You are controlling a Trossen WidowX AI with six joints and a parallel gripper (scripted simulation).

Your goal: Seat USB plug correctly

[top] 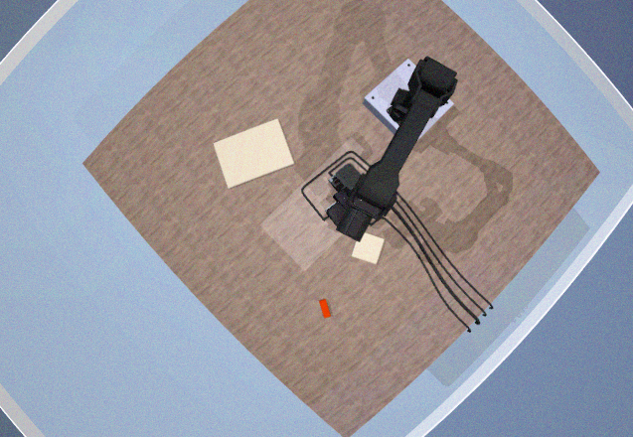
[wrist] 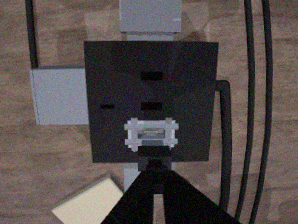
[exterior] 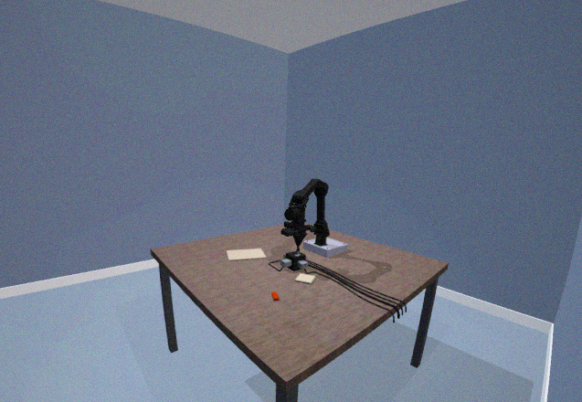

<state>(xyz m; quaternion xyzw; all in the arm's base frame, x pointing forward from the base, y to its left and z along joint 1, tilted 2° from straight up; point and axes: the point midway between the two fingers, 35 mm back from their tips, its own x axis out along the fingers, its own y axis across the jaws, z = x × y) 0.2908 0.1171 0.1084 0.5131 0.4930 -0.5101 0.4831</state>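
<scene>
The black power cube [exterior: 294, 261] [wrist: 117, 60] stands mid-table, partly hidden by the arm in the top view. In the wrist view the socket's pale raised collar [wrist: 173, 134] rings an opening near the cube's lower edge. My gripper [exterior: 297, 248] [wrist: 157, 180] is shut on the USB plug [wrist: 153, 150], a small dark body with a grey end, upright just over the collar's near side. The grey end overlaps the opening in the wrist view; whether it is inside, how deep, and which way round I cannot tell. The fingertips are hidden in the top view.
Grey plugs [exterior: 285, 262] [wrist: 59, 95] [wrist: 150, 16] stick out of the cube's sides. Black cables [top: 432, 262] [exterior: 357, 283] [wrist: 226, 130] loop around it to the table edge. A small cream block [top: 368, 248] [exterior: 305, 279] [wrist: 90, 202], cream sheet [top: 253, 153] and orange block [top: 324, 308] lie nearby.
</scene>
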